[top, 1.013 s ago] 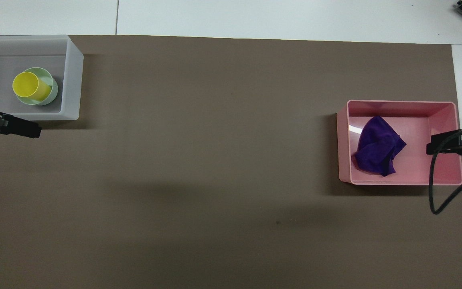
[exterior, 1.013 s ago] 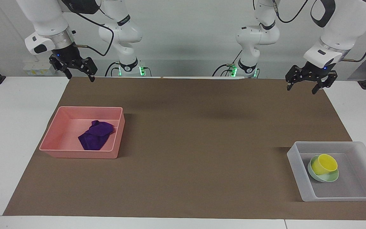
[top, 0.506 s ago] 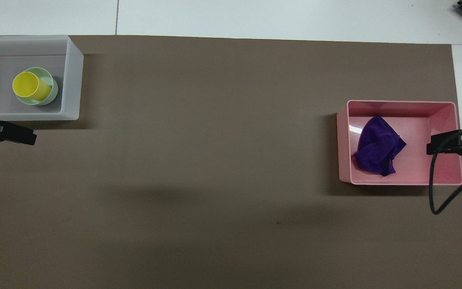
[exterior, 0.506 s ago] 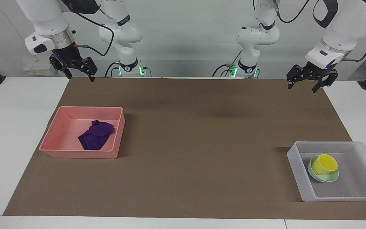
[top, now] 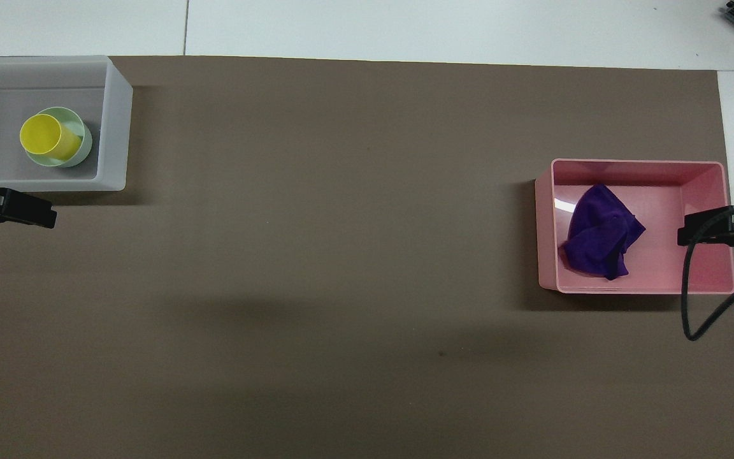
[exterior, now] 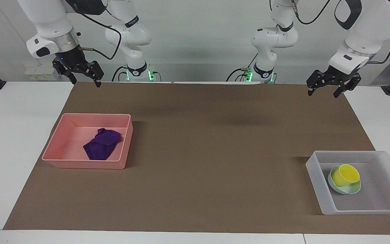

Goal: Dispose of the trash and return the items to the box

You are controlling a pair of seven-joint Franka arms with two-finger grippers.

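The purple cloth (exterior: 101, 144) lies crumpled in the pink tray (exterior: 83, 165) toward the right arm's end of the table; it also shows in the overhead view (top: 599, 233). The yellow cup (exterior: 347, 174) sits tilted in the mint-green bowl (exterior: 349, 189), inside the translucent box (exterior: 317, 183) toward the left arm's end. My left gripper (exterior: 322, 95) is open and empty, raised beside the translucent box. My right gripper (exterior: 86, 83) is open and empty, raised over the pink tray.
A brown mat (exterior: 208, 152) covers most of the white table. In the overhead view the pink tray (top: 634, 164) and the box (top: 115, 121) stand at the two ends of the mat. A black cable (top: 689, 306) hangs from the right arm beside the pink tray.
My left gripper has barely moved. The right arm, the cloth, the cup and the bowl have not moved.
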